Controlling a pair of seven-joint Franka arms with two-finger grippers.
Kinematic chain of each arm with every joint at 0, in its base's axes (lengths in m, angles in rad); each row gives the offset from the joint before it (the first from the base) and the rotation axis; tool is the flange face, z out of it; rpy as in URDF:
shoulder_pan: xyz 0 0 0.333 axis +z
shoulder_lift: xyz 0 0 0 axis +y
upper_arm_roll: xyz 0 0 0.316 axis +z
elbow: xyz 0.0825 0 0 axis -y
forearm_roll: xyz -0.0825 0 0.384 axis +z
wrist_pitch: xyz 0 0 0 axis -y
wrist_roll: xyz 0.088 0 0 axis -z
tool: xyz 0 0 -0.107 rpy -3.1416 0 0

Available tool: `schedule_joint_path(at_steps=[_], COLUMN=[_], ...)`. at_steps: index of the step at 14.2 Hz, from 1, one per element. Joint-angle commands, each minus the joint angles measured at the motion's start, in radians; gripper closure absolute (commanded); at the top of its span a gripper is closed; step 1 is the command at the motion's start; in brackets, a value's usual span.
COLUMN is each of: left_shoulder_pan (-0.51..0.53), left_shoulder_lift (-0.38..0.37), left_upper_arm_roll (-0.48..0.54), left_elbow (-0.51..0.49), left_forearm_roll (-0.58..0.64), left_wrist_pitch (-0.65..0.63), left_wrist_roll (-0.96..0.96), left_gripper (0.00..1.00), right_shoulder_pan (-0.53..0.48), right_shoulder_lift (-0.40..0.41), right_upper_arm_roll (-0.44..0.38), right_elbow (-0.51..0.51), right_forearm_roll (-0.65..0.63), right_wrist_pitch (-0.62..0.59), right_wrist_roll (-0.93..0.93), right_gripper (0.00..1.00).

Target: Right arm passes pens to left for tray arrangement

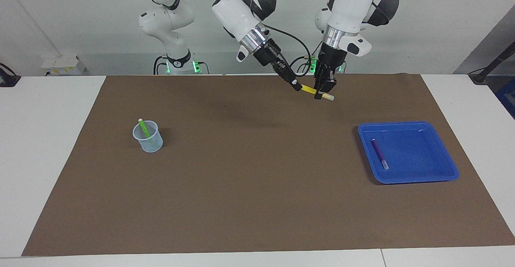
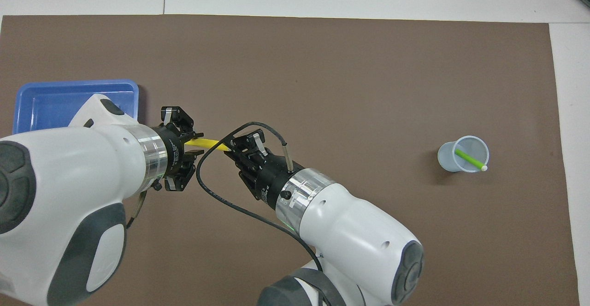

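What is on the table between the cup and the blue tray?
Nothing: only bare brown mat lies between the cup and the blue tray, clearest in the facing view.
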Motion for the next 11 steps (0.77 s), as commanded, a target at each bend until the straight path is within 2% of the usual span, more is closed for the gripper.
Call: schedule_joint_path(at_steps=[1, 5, 7, 11], left_shoulder_pan=[-0.008, -0.009, -0.009, -0.009], left_shoulder_lift=[0.001, 0.001, 0.001, 0.001], left_upper_arm_roll=[0.005, 0.005, 0.005, 0.005], left_elbow=[-0.004, -0.004, -0.004, -0.004], left_forearm_roll=[0.005, 0.005, 0.005, 0.005], left_wrist_pitch=[-0.001, -0.002, -0.002, -0.002], left_wrist_roll=[0.007, 0.007, 0.007, 0.008], left_gripper=[0.79, 0.84, 0.90, 0.98], right_shoulder_pan=[-0.018, -0.019, -0.019, -0.022], right_shoulder_lift=[0.011, 0.011, 0.011, 0.011], right_upper_arm_roll=[0.007, 0.007, 0.007, 0.007], right_elbow=[0.010, 0.010, 0.010, 0.010], right_forearm_roll=[0.024, 0.024, 0.024, 0.025], right_wrist_pitch=[0.016, 0.014, 0.014, 0.011], right_wrist_roll=[-0.051, -0.052, -0.051, -0.048], right_gripper=[1.00, 1.00, 1.00, 1.00])
